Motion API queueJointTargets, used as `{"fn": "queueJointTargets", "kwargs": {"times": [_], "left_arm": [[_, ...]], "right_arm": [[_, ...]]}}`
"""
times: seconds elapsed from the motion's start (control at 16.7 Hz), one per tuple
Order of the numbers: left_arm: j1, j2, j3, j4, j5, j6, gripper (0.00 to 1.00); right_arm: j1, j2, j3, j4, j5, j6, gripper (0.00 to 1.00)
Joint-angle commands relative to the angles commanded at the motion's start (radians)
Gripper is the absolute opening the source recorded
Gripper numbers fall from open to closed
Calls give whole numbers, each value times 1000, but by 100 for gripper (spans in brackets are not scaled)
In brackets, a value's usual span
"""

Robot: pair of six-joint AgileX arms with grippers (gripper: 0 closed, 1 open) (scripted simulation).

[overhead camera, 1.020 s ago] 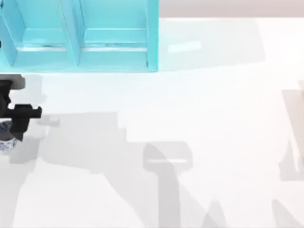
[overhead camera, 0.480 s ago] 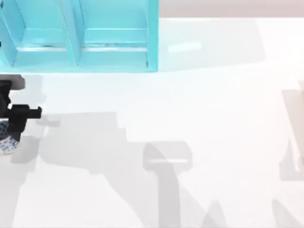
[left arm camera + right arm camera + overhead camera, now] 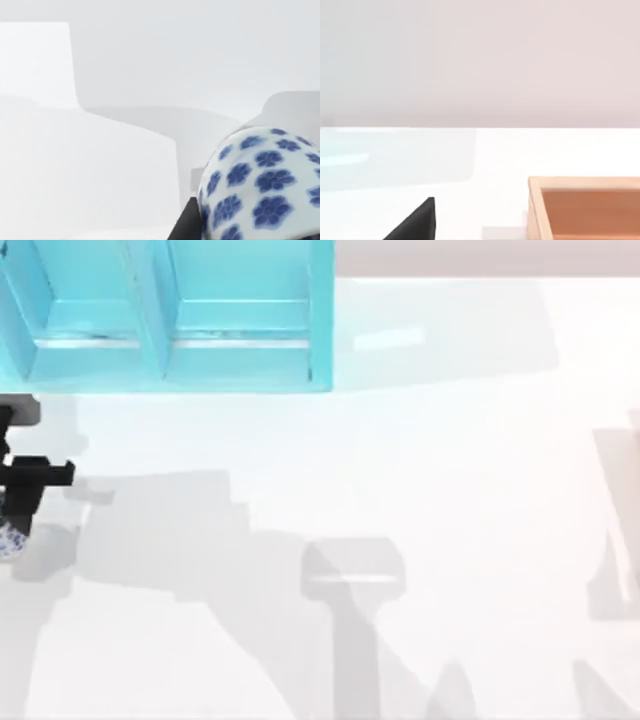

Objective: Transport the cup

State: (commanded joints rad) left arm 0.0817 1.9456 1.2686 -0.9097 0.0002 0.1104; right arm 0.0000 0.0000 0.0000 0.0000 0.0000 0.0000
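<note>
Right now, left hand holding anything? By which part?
Looks like yes: the left hand, at the table's left edge in the top view, has the cup. A dark finger sits against its patterned side wall.

In the top view the cup is cut by the picture's left edge and partly covered by the left gripper, itself cropped there. The turquoise shelf above them runs past the top edge. In the right wrist view, a wooden box is cut off too.
</note>
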Motion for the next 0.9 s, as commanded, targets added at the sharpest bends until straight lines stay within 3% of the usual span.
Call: {"fn": "queueJointTargets", "kwargs": {"times": [0.6,0.9], "left_arm": [[462,204,560,-341,-5,462,0],[515,220,613,-379,-5,515,0]], "right_arm": [[0,0,0,0,0,0,100],[0,0,0,0,0,0,100]]}}
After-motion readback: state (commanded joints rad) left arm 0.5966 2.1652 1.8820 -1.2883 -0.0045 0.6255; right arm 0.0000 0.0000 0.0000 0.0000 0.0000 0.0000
